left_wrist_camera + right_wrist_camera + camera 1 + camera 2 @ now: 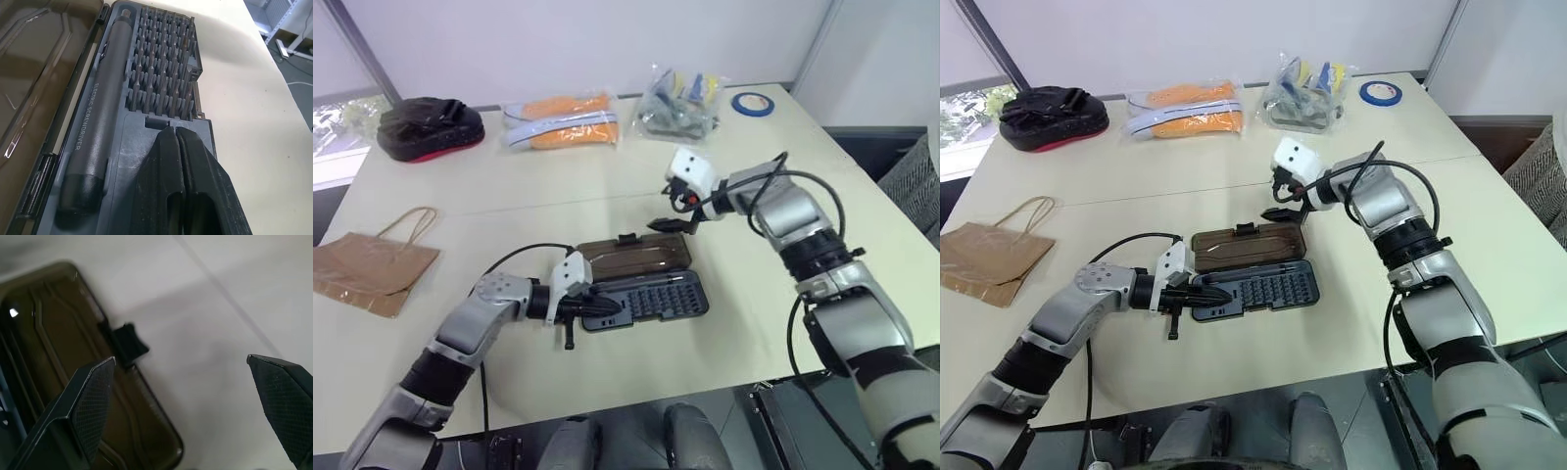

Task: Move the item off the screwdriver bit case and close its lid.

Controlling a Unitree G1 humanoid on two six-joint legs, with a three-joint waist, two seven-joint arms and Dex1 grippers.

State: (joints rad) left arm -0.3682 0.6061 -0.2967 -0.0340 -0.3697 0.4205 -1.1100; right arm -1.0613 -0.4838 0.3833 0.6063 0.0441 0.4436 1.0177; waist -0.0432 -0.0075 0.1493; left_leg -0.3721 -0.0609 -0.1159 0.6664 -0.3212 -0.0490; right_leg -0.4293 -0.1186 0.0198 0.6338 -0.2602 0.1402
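A: The screwdriver bit case is seen lying open near the table's middle, its lid laid flat on the far side. The brown paper bag is found well apart, off at the left edge.

B: And the left gripper is pressed closed, nothing held, tips laid on the case's left end beside the electric screwdriver.

A: The right gripper is spread wide, held above the lid's far edge near the latch tab.

Open screwdriver bit case between two hands, paper bag far left
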